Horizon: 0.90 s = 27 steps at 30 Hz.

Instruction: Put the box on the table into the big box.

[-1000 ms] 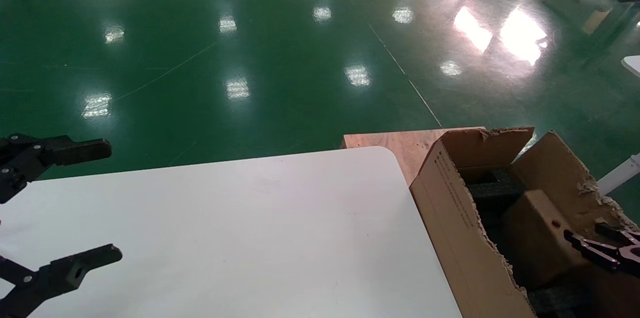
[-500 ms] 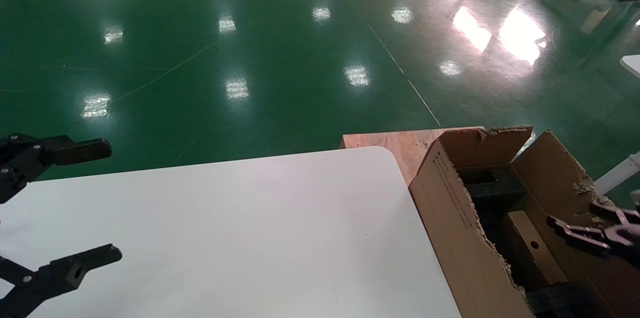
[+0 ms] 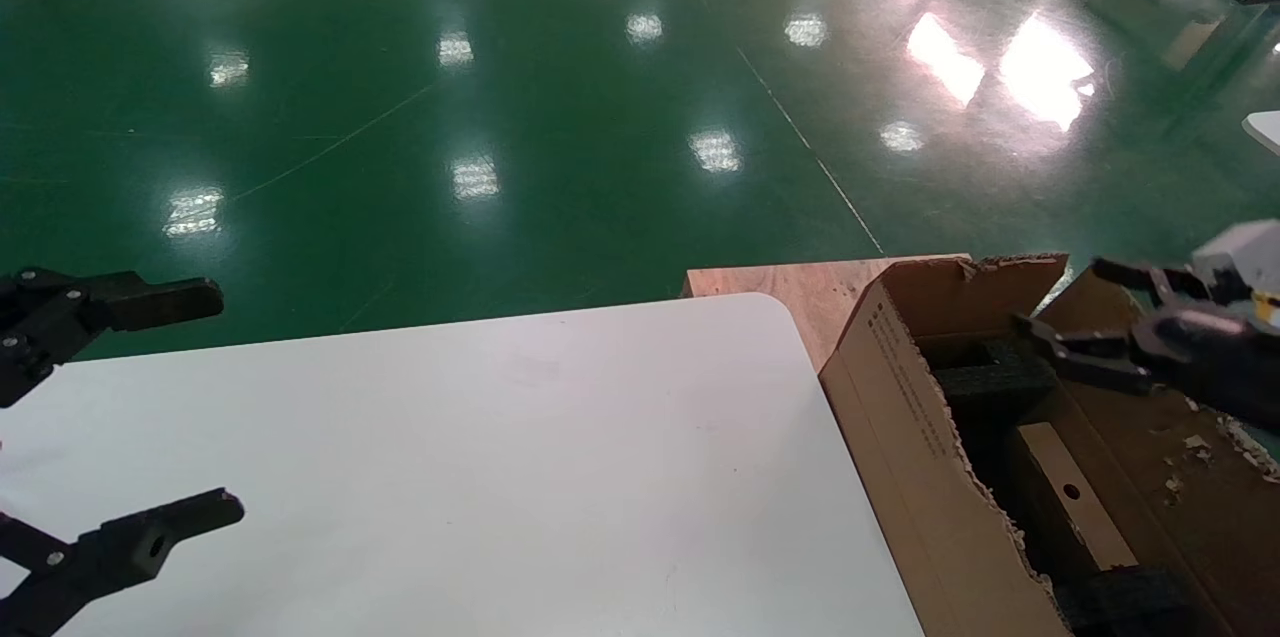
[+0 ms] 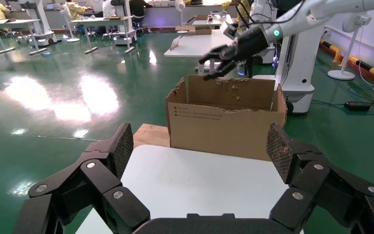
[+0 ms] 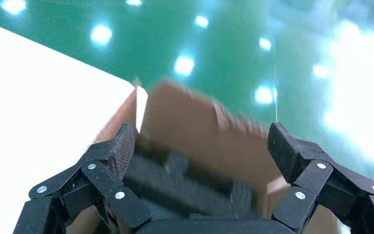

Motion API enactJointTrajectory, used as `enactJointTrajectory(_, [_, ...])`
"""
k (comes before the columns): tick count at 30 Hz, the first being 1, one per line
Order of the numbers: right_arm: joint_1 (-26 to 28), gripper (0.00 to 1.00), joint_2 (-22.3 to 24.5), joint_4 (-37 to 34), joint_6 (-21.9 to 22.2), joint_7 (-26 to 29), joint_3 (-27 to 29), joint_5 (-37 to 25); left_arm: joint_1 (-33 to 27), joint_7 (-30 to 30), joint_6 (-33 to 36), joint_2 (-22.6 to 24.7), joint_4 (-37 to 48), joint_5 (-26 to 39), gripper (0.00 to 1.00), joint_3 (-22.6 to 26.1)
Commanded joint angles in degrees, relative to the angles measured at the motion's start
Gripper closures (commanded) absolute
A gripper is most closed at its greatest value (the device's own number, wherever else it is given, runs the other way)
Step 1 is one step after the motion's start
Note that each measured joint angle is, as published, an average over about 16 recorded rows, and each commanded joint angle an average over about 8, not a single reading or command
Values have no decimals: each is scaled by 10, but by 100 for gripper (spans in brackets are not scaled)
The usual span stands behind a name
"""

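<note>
The small tan box (image 3: 1075, 502), its round hole showing, lies tilted inside the big box (image 3: 900, 397), down against the black foam. The big box stands just off the right end of the white table (image 3: 500, 457). My right gripper (image 3: 1060, 297) hangs open and empty above the big box's far end, well clear of the small box. From its own wrist it (image 5: 199, 146) looks down on the carton (image 5: 195, 117). My left gripper (image 3: 225, 402) is parked open over the table's left end. Its wrist view shows it (image 4: 199, 151) empty, facing the big box (image 4: 224, 124).
A flat wooden board (image 3: 790, 287) lies beyond the table's far right corner, beside the carton. Black foam (image 3: 995, 382) fills the carton's far end. Ragged torn edges line the carton's near wall. Shiny green floor surrounds everything.
My right gripper has let go of the small box, then risen up and towards the carton's far end. The box has settled lower inside the carton. The left arm has not moved.
</note>
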Motion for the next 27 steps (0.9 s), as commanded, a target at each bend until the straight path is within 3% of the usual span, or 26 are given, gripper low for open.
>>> enactJointTrajectory(1, [1,0,-10,17,-1,-7,9,1,0,0,0,0,0,0,0,0])
enactJointTrajectory(10, [1,0,-63,91,42,-31,21,4,0,0,0,0,0,0,0,0])
enactJointTrajectory(21, [-6,0,-65,90,41,-29,29,3,0,0,0,0,0,0,0,0])
enactJointTrajectory(27, [-66,0,-89,88,9,-14,110,-7,0,0,0,0,0,0,0,0])
